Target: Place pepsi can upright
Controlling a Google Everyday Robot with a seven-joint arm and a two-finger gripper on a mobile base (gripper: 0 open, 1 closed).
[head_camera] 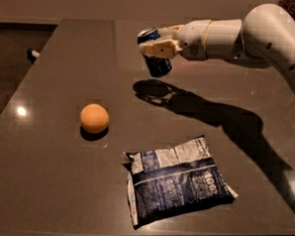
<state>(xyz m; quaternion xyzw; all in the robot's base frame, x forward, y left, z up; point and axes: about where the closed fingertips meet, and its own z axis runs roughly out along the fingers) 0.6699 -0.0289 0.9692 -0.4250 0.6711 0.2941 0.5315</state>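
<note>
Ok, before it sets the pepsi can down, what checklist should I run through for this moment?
1. Grip: gripper, over the far part of the table, is shut on the pepsi can: ok.
2. Attitude: the can's silver top is up, but it leans slightly: not ok.
3. Contact: the can hangs above its shadow, not touching the table: not ok.
4. Landing spot: the table under the can is bare: ok.
5. Clearance: the orange sits well apart from that spot: ok.
6. Clearance: the snack bag lies apart, near the front edge: ok.
</note>
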